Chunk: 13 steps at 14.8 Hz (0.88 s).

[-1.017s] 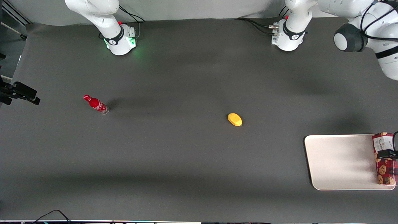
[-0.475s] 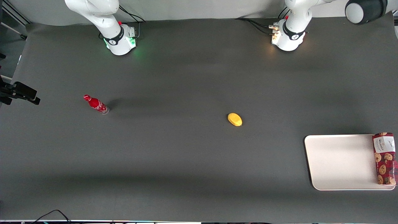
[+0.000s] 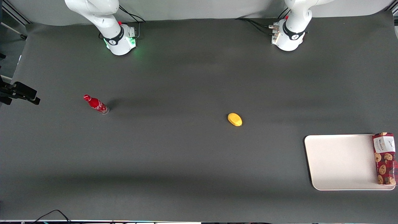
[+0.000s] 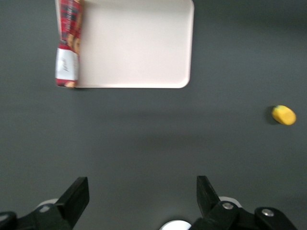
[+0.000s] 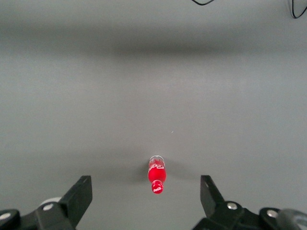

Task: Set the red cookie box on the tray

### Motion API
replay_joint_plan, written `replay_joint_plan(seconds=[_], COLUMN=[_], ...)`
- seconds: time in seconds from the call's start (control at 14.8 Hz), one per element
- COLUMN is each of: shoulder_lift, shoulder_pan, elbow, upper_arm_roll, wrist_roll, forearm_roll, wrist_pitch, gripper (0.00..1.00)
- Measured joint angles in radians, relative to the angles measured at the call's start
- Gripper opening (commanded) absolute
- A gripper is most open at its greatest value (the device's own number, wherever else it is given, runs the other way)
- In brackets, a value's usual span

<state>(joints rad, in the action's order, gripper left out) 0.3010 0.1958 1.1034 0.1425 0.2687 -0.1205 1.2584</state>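
The red cookie box [image 3: 385, 158], a long dark-red tartan carton with a white label end, lies flat along the outer edge of the cream tray [image 3: 340, 161], toward the working arm's end of the table. Both show in the left wrist view, the box [image 4: 68, 45] on the tray's rim [image 4: 139, 85]. My left gripper [image 4: 142, 196] is open and empty, high above the bare mat, well away from the tray. It is out of the front view.
A yellow lemon-shaped object [image 3: 234, 119] lies on the dark mat mid-table, also in the left wrist view [image 4: 283, 115]. A small red bottle [image 3: 96, 104] lies toward the parked arm's end. Arm bases stand at the table's back edge.
My left gripper let go of the box on the tray's edge, then rose and drew back out of the front view. The box stayed put.
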Motion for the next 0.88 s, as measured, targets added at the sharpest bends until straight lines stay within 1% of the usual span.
replay_joint_plan(seconds=[0.2, 0.41, 0.54, 0.68, 0.88], shoulder_lift=[-0.172, -0.321, -0.405, -0.464, -0.498], shoulder_pan=[-0.022, -0.056, -0.096, -0.129, -0.18], elbow=[0.206, 0.437, 0.595, 0.71, 0.778], upper_arm_roll=[-0.126, -0.193, -0.205, -0.207, -0.204], wrist_roll=[-0.141, -0.236, -0.268, -0.287, -0.307], forearm_roll=[0.019, 0.021, 0.023, 0.028, 0.056], wrist_pitch=[0.026, 0.139, 0.242, 0.311, 0.348], gripper=[1.0, 1.0, 1.0, 1.0, 1.0])
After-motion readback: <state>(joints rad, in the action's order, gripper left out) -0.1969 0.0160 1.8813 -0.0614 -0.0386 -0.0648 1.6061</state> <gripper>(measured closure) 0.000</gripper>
